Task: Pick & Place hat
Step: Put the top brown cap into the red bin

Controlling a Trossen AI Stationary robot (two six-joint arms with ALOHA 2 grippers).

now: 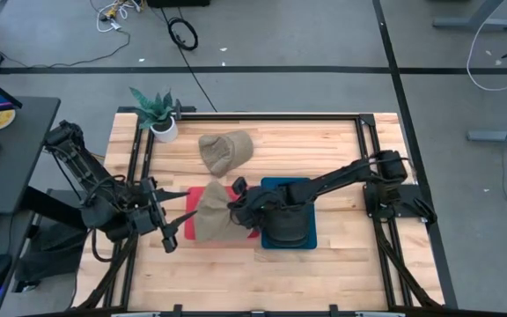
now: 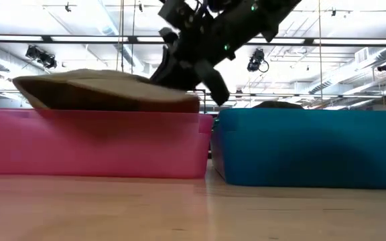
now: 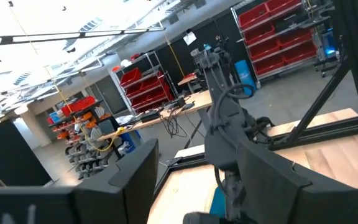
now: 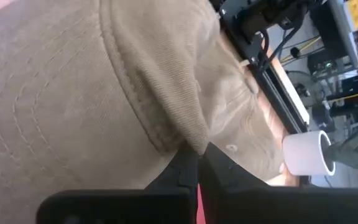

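While the high view shows a tan hat lying over the pink bin, the right wrist view shows the right gripper with jaws pinched shut on its edge; the left gripper waits open beside it.

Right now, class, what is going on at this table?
The right hand is shut on the edge of a tan hat lying across the pink bin. The left hand waits open beside it. A second tan hat lies on the table, and a dark hat sits in the blue bin.
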